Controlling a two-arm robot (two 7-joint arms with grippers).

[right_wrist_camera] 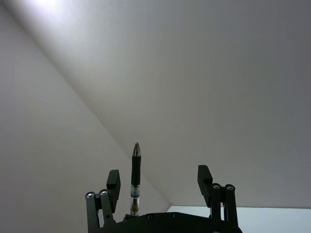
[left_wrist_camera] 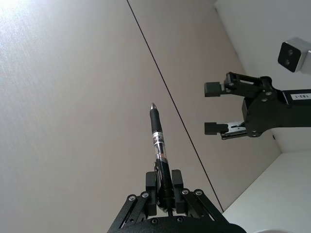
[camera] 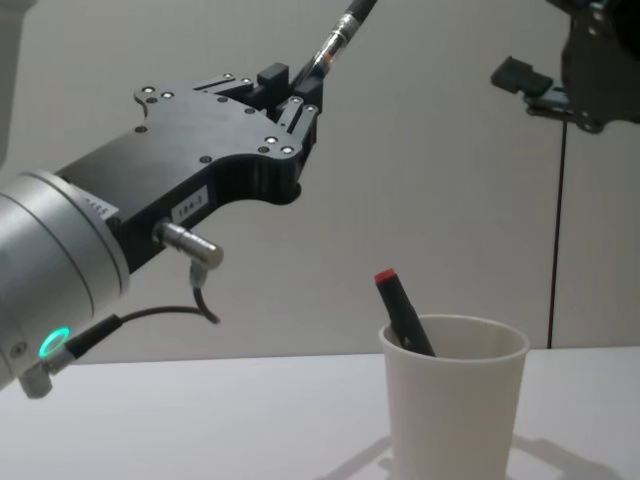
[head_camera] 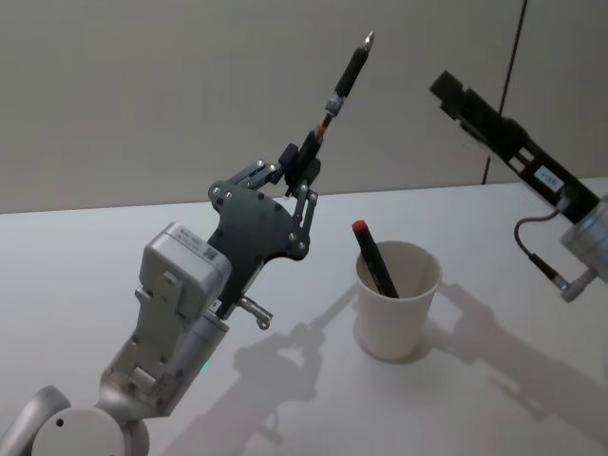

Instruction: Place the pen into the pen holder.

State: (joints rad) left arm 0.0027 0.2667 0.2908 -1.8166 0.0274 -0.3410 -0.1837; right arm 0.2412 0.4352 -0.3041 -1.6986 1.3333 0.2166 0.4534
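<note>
My left gripper [head_camera: 306, 161] is raised above the table, left of the pen holder, and is shut on the lower end of a black pen [head_camera: 344, 78] that points up and away. The left wrist view shows the pen [left_wrist_camera: 158, 141] clamped between the fingers of that gripper [left_wrist_camera: 164, 183]. The pen holder [head_camera: 397, 302] is a white paper cup standing on the table, with a red-capped pen [head_camera: 374, 256] leaning inside it. My right gripper [head_camera: 454, 95] hangs high at the right, open and empty. From the chest, the cup [camera: 455, 405] is below and to the right of the left gripper [camera: 290, 98].
The white table [head_camera: 85, 256] runs back to a plain grey wall with a dark vertical seam [head_camera: 505, 90]. The left arm's wrist body [head_camera: 180, 285] and a cable plug [head_camera: 255, 309] hang over the table's left half. The right arm's cable [head_camera: 537, 252] loops at the right edge.
</note>
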